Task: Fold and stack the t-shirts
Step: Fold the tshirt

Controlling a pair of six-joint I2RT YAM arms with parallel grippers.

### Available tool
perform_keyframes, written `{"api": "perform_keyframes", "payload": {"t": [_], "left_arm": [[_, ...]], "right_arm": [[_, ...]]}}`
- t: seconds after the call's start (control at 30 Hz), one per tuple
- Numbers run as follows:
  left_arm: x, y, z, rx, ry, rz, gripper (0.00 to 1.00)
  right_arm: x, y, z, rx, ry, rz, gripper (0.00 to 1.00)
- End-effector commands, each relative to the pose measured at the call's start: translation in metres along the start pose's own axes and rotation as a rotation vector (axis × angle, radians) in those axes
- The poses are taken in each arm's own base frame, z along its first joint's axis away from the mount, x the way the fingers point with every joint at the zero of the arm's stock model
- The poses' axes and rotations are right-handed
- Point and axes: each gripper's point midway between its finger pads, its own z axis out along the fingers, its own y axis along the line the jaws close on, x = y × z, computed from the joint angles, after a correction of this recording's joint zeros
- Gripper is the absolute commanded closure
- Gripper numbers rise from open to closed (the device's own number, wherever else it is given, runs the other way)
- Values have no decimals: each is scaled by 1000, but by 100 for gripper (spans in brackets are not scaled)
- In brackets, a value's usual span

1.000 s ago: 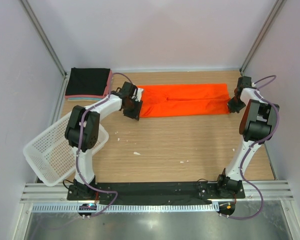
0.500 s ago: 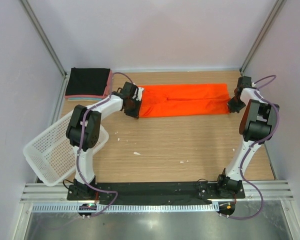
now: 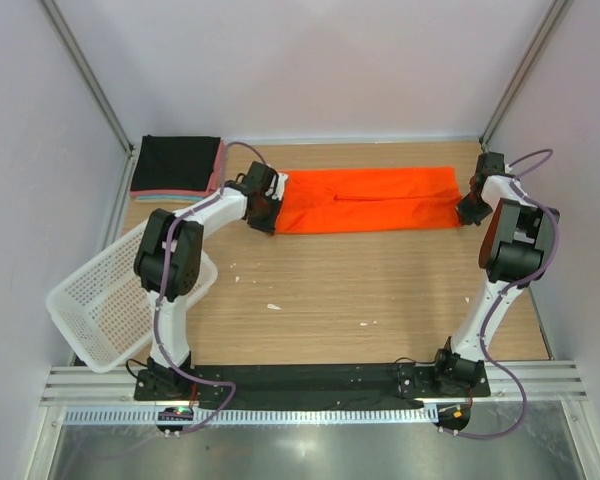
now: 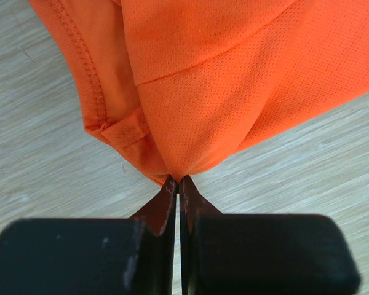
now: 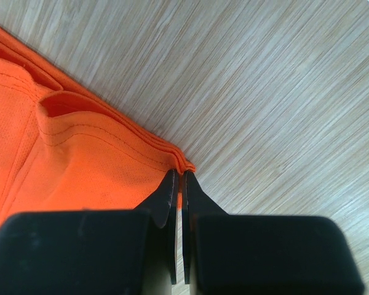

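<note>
The left pincer (image 4: 177, 182) and right pincer (image 5: 178, 176) each squeeze one end of the orange shirt (image 3: 370, 200) on the worktop (image 3: 380, 290); the white basket (image 3: 92, 308) lies near left.

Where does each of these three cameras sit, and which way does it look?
Top external: above and behind the robot, looking down at the table; left arm and right arm show.
Left wrist: on the left arm, facing along the left gripper, shut on the orange t-shirt.
Right wrist: likewise, right gripper pinching the t-shirt's other end.
Shared: all show that t-shirt.
</note>
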Motion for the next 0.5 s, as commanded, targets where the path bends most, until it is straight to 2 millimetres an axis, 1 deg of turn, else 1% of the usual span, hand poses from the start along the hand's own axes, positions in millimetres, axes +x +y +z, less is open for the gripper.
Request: {"api": "perform_keyframes", "payload": {"t": [0.0,0.1,0.27,0.3,0.47], "left_arm": [[-15,7,-7,-46,-22,33,100],[-19,10,-9,-67,-28,37,100],[-18,13,-12,-82,-10,50,100],[-16,14,-12,-87,-2,52,99],[-20,13,-13,-84,-4,51,95]], "right_arm": [[-16,-6,-4,22,-43,-20,99],[-17,-7,-4,24,-44,-28,99],[-17,-8,-5,28,-46,-43,99],[-17,-8,-5,27,-47,-45,99],[-16,-7,-6,17,-44,-49,99]]}}
